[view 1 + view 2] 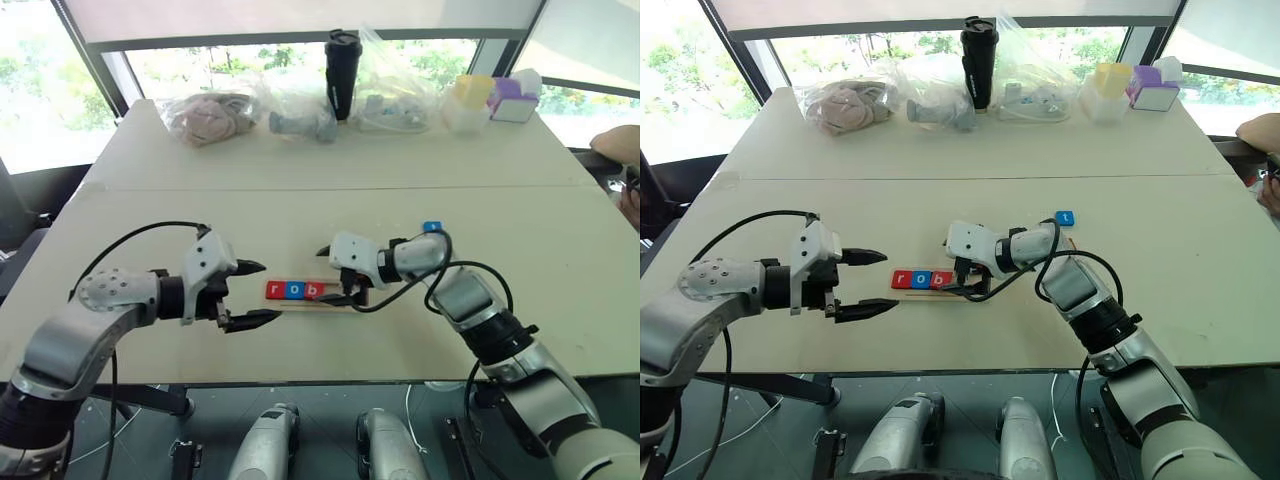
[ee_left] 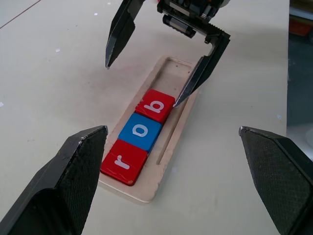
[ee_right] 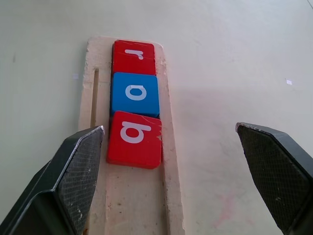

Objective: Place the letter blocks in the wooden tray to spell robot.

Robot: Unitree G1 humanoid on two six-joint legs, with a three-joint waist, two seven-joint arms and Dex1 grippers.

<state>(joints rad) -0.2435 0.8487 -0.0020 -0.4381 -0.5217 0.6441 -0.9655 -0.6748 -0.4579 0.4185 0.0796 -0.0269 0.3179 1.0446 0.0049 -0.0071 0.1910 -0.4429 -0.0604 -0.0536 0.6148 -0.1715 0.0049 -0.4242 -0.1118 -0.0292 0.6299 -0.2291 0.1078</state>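
Observation:
The wooden tray point(image 2: 174, 72) lies on the table in front of me. Its left end holds three letter blocks side by side: a red r point(image 1: 276, 290), a blue o point(image 1: 294, 290) and a red b point(image 1: 312, 290). The right part of the tray is bare. My right gripper point(image 1: 328, 275) hangs open over that bare part, just right of the b, with nothing between its fingers. My left gripper point(image 1: 268, 292) is open too, hovering at the tray's left end near the r, and is empty. A blue t block point(image 1: 1065, 217) lies on the table behind my right wrist.
Clear plastic bags point(image 1: 210, 115) of objects, a black bottle point(image 1: 342, 72), and yellow point(image 1: 470, 98) and purple point(image 1: 515, 98) containers line the table's far edge. Part of a person point(image 1: 620, 145) shows at the right edge.

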